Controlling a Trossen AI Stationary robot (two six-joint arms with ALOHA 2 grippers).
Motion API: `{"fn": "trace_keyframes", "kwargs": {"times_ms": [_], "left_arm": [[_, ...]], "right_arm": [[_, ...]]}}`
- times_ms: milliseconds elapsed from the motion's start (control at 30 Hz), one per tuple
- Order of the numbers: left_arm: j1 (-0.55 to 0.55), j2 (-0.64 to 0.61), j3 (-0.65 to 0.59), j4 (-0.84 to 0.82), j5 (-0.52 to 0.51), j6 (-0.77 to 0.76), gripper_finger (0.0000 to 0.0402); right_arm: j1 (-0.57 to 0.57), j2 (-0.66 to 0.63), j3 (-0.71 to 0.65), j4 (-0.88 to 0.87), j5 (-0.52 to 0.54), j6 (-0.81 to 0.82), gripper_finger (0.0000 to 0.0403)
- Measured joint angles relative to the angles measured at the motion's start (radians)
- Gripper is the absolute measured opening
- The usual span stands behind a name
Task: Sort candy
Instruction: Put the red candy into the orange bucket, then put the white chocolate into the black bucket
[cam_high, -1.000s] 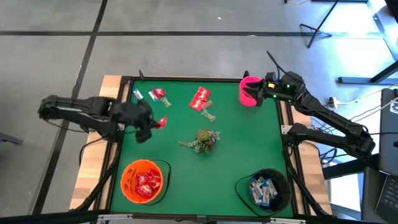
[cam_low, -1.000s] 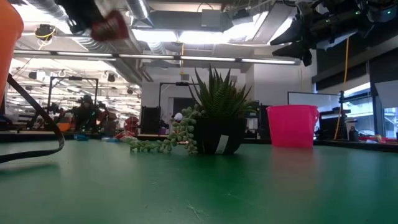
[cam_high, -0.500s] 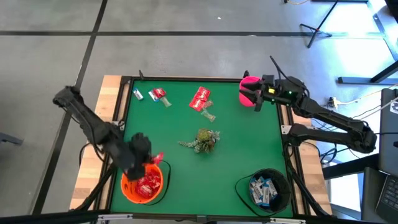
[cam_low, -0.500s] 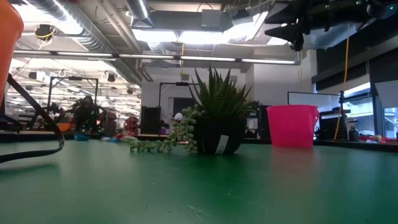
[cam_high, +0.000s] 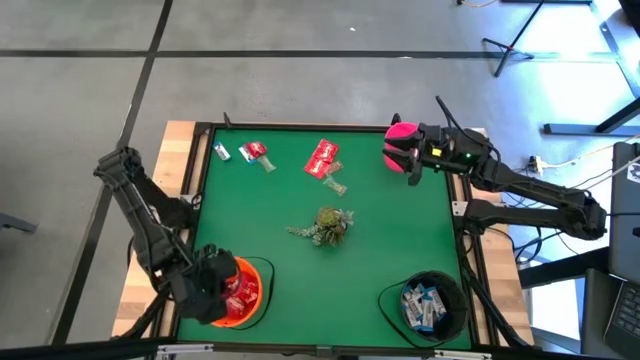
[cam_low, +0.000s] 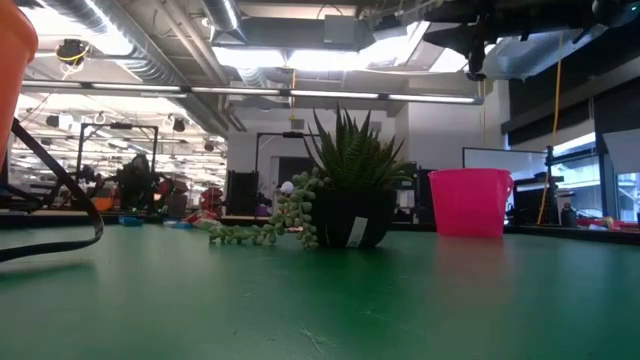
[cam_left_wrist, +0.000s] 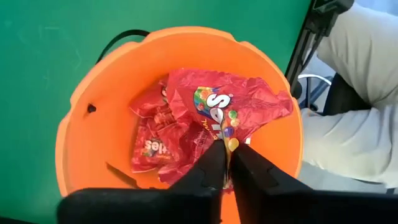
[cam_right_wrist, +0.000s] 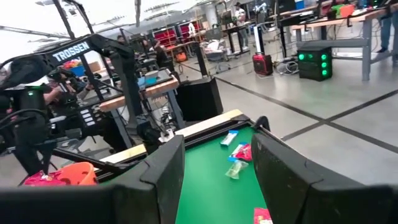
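The left gripper (cam_left_wrist: 225, 163) hangs over the orange bowl (cam_high: 258, 273), fingers pinched on a red candy packet (cam_left_wrist: 239, 107) above other red packets inside. The right gripper (cam_high: 412, 160) waits above the pink cup (cam_high: 398, 132) with fingers apart and nothing between them. More loose candy (cam_high: 322, 158) lies near the far edge of the green table (cam_high: 390, 240). A small plant (cam_high: 328, 224) stands in the middle. White-and-blue packets (cam_high: 422, 303) fill the black bowl (cam_high: 455, 290).

A matt green tabletop (cam_high: 390, 250) with a pale wooden edge carries a smooth orange plastic bucket (cam_left_wrist: 112, 93) holding glossy, crinkled red candy packets (cam_left_wrist: 217, 112), near matt black gripper fingers (cam_left_wrist: 208, 171).
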Motion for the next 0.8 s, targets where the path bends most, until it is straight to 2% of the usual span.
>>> {"fn": "trace_keyframes", "kwargs": {"times_ms": [300, 433, 633, 733, 800], "left_arm": [[0.001, -0.002, 0.0, -0.008, 0.0, 0.0, 0.0111], [0.028, -0.028, 0.0, -0.071, 0.005, 0.025, 0.0131], [0.15, -0.117, 0.0, -0.248, -0.169, 0.118, 0.0131], [0.266, -0.167, 0.0, -0.361, -0.328, 0.203, 0.013], [0.375, -0.196, 0.0, -0.405, -0.395, 0.283, 0.0133]], "right_arm": [[0.054, 0.0, 0.0, -0.005, 0.007, 0.0, 0.0184], [0.054, 0.0, 0.0, -0.007, 0.009, -0.002, 0.0184], [0.054, 0.0, 0.0, -0.006, 0.039, -0.011, 0.0184], [0.054, 0.0, 0.0, -0.006, 0.039, -0.019, 0.0184], [0.054, 0.0, 0.0, -0.006, 0.039, -0.026, 0.0184]]}}
